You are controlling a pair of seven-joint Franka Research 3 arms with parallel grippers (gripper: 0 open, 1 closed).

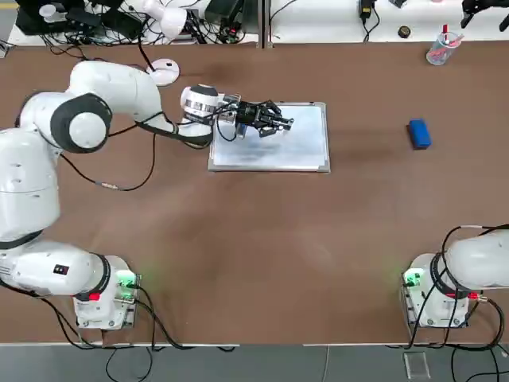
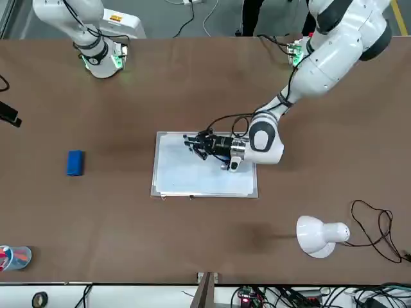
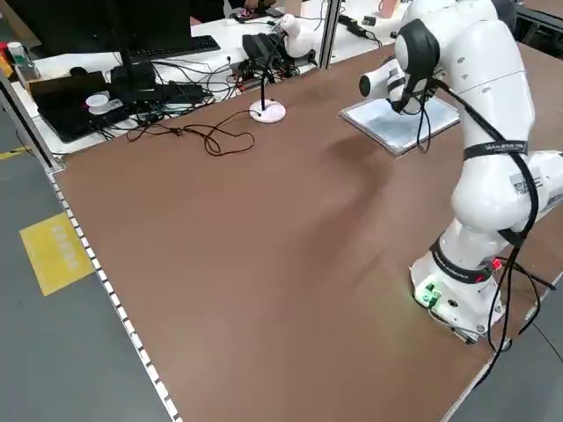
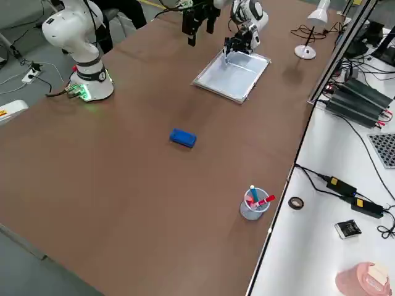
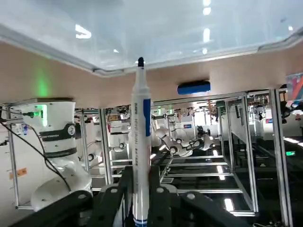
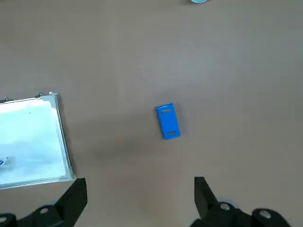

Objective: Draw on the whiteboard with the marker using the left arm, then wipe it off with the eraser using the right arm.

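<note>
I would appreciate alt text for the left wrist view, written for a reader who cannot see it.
A white marker with a dark tip stands upright in the left gripper, near a glossy whiteboard. Beyond are a blue eraser on the brown table and metal frames.

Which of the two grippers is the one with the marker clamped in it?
The left gripper, over the whiteboard; its fingers pinch the marker. The right gripper is open and holds nothing.
</note>
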